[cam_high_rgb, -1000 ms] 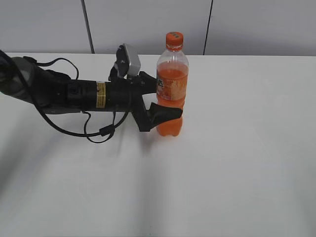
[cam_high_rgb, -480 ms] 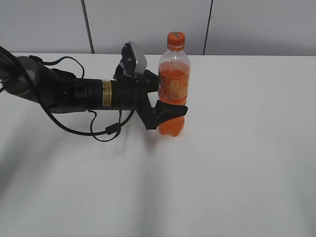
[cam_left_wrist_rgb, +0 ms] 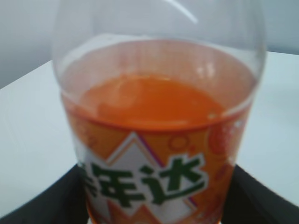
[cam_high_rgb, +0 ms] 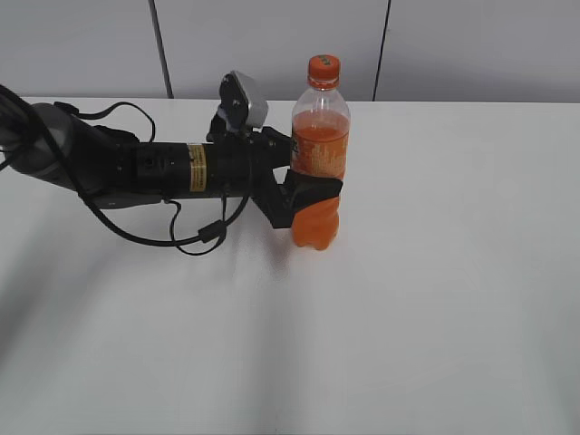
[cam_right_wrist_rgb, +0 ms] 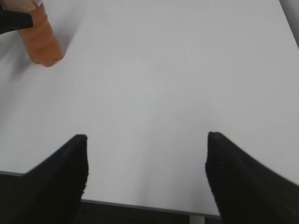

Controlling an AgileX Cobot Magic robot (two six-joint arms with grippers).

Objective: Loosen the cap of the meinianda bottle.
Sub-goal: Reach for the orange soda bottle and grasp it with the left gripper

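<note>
The meinianda bottle [cam_high_rgb: 319, 149] stands upright on the white table [cam_high_rgb: 435, 290], mostly full of orange liquid. Its small orange cap [cam_high_rgb: 323, 67] is on top, with nothing touching it. My left gripper [cam_high_rgb: 313, 192] reaches in from the left and is shut on the bottle's body just below the label. In the left wrist view the bottle [cam_left_wrist_rgb: 154, 116] fills the frame and the black fingers of that gripper [cam_left_wrist_rgb: 156, 191] sit on either side of it. My right gripper [cam_right_wrist_rgb: 147, 154] is open and empty over the table's near edge. The bottle's lower part [cam_right_wrist_rgb: 43, 44] shows far off at the upper left of the right wrist view.
The left arm and its loose black cable [cam_high_rgb: 181, 240] lie across the table's left half. A grey panelled wall [cam_high_rgb: 272, 45] stands behind the table. The table's front edge [cam_right_wrist_rgb: 140, 205] lies just under my right gripper.
The left gripper and the bottle have shifted slightly to the right, and the fingers sit tighter round the bottle's body. The cap has not been touched.
</note>
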